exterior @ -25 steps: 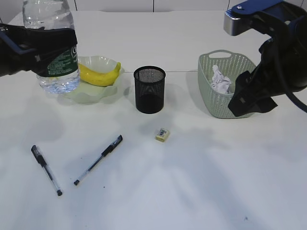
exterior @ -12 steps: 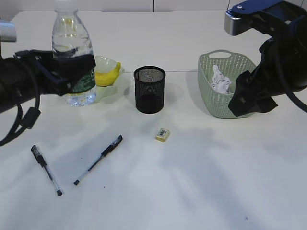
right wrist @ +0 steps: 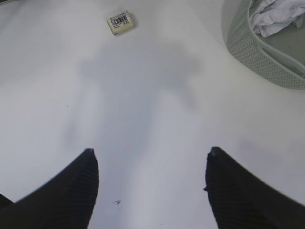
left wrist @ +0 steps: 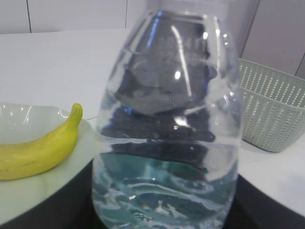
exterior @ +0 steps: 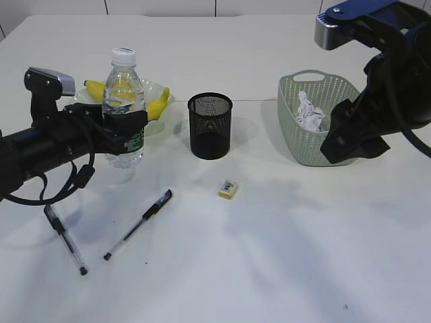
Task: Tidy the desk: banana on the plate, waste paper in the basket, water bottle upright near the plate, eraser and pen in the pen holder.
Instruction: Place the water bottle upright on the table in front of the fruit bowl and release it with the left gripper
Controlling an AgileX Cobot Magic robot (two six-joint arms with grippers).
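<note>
Nearest me, two pens (exterior: 137, 224) lie flat on the table (exterior: 269, 269), eraser (exterior: 228, 189) just beyond them, both outside the mesh pen holder (exterior: 210, 126). My left arm reaches in level from the left edge, left gripper (exterior: 128, 129) clamped around the upright water bottle (exterior: 124, 108), which is still in the air, being lowered near the plate (exterior: 153, 124) holding the banana (exterior: 159, 104). My right gripper (right wrist: 150, 183) hangs raised, jaws spread wide, holding nothing, beside the basket (exterior: 300, 138) with waste paper (exterior: 308, 113) inside.
</note>
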